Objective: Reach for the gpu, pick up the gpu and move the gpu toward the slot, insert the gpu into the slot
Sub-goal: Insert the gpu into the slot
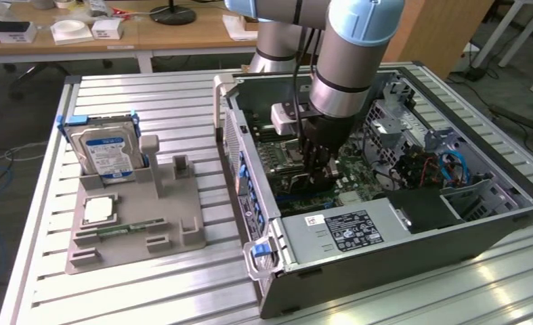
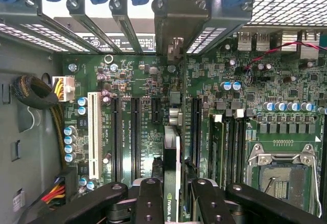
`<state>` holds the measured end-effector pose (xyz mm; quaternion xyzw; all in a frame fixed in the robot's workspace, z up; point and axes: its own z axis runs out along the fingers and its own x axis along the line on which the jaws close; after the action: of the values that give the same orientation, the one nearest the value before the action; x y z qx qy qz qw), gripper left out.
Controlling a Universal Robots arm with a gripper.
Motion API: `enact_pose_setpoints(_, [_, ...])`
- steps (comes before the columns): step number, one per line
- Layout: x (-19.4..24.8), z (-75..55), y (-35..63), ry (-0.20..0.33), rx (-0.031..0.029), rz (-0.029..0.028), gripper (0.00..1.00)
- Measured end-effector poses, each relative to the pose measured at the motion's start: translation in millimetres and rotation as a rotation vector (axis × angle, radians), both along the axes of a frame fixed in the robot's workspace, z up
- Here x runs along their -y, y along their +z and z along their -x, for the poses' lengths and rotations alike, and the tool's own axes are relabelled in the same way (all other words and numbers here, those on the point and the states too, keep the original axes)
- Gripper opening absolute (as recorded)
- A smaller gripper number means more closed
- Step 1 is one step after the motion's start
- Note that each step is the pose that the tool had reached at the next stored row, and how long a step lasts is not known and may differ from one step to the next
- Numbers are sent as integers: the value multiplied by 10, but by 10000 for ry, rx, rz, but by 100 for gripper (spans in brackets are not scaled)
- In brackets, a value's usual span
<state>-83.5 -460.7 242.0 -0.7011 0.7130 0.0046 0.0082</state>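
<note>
My gripper (image 1: 320,166) reaches down inside the open computer case (image 1: 384,264), just above the green motherboard (image 1: 289,159). In the wrist view my gripper (image 2: 173,206) is shut on the gpu (image 2: 171,168), a thin dark card seen edge-on between the two black fingers (image 2: 148,203). The card stands upright over the motherboard (image 2: 148,89), between the long black slots (image 2: 135,137) and another black slot (image 2: 195,132). Its far end points at a metal bracket (image 2: 176,30) in the case's rear wall. I cannot tell whether the card's edge sits in a slot.
A white slot (image 2: 93,132), capacitors and a bare CPU socket (image 2: 281,178) crowd the board, with a cable bundle (image 2: 38,94) nearby. Outside the case, a grey fixture (image 1: 131,223) holds a blue-labelled hard drive (image 1: 108,152), a processor (image 1: 99,210) and a green memory stick (image 1: 126,229). A power supply (image 1: 347,233) sits nearby.
</note>
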Motion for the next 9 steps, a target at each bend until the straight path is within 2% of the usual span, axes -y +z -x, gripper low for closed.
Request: enact_pose_setpoints(9, [0, 6, -71, 1, -1, 0, 26])
